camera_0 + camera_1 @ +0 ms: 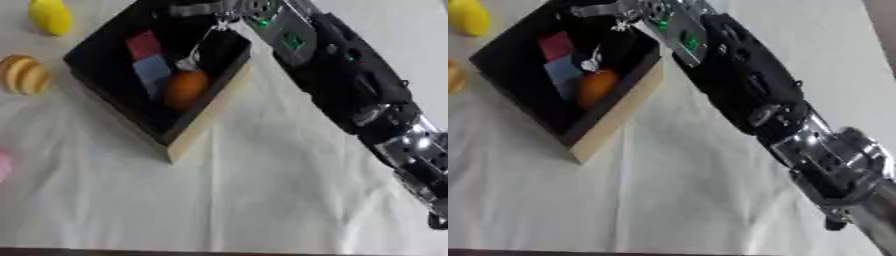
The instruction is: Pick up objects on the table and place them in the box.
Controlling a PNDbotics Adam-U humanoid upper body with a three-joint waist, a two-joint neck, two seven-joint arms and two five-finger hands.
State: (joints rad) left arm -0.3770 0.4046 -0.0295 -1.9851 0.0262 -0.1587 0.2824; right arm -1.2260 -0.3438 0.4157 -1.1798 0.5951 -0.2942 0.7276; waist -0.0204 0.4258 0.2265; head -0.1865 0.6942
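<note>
An orange round thing [185, 88] is seen inside the black box [213, 65], lying against the near wall, with a red block [144, 44] and a blue block [151, 70] just beside it. The right hand [199, 8] is held over the far part of the box, at the end of the long black arm that comes in from the right side; its fingers are released, though only a small part of them is shown at the upper edge. A thin silver part hangs down from the hand toward the orange thing, but if it touches cannot be said. Outside the box, on the white cloth of the surface [262, 200], three things are counted: one yellow fruit [50, 16] at the far left, one round striped brown thing [24, 74] near the left edge, and one pink thing [4, 164] cut by the left edge. The yellow fruit is judged to be light and smooth, so it may slip or roll; it should be taken around its middle. The left hand is not shown.
</note>
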